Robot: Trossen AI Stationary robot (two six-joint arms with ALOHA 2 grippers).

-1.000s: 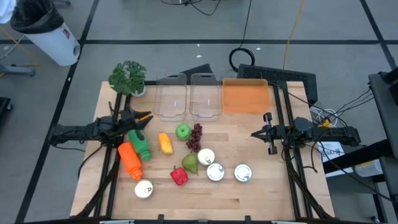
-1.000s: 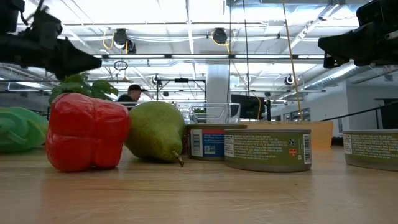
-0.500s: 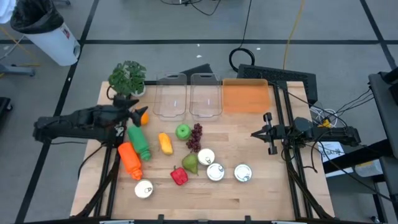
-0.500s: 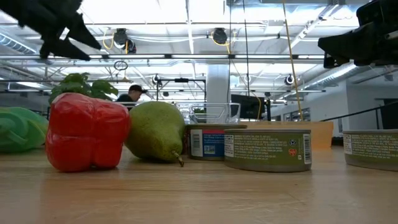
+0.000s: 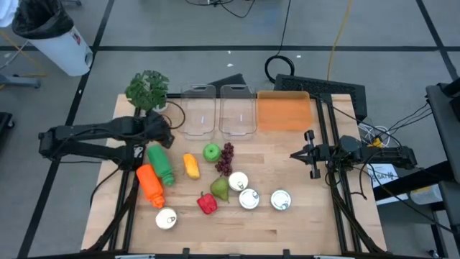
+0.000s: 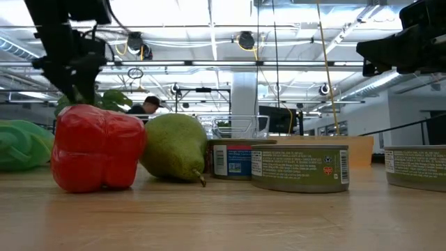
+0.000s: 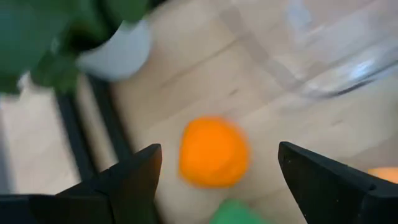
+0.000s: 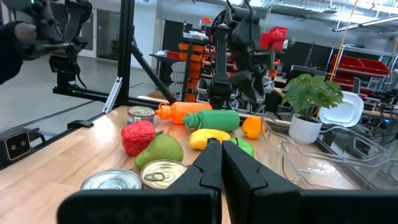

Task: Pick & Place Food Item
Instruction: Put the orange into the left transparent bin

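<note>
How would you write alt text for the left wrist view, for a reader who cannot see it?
An orange lies on the wooden table between the left gripper's two open dark fingers. A white plant pot and a clear container stand beyond it.

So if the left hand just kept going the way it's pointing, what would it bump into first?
Probably the round orange fruit lying on the wooden table, centred between the left hand's open fingers.

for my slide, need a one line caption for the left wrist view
Open left gripper poised above an orange on the wooden table, near a potted plant.
</note>
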